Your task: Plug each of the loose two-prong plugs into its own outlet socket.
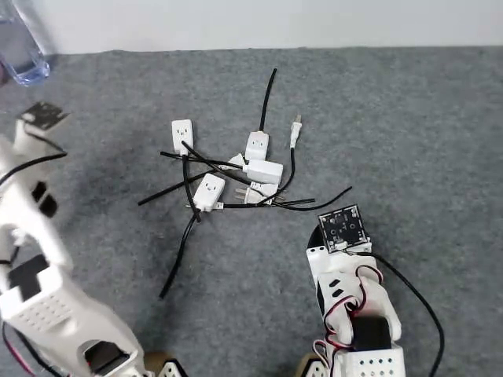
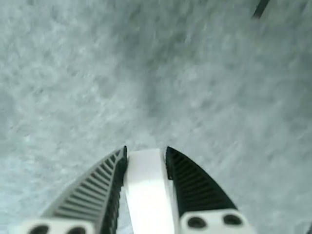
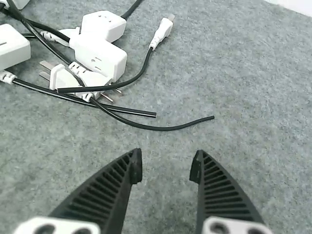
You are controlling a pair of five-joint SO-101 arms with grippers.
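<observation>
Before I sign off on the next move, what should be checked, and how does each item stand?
1. Right tool open and empty: ok.
2. Right tool lined up on a plug: not ok. It hangs over bare carpet, short of the pile.
3. A plug free to grasp: ok. The lone plug lies apart at the pile's edge.
4. Nearer plug unobstructed: not ok. A black cord crosses it.
5. Left tool grip: ok, shut on a white piece.
6. Whether that piece is a plug or a socket: cannot tell.

Left jaws clamped, right jaws apart
</observation>
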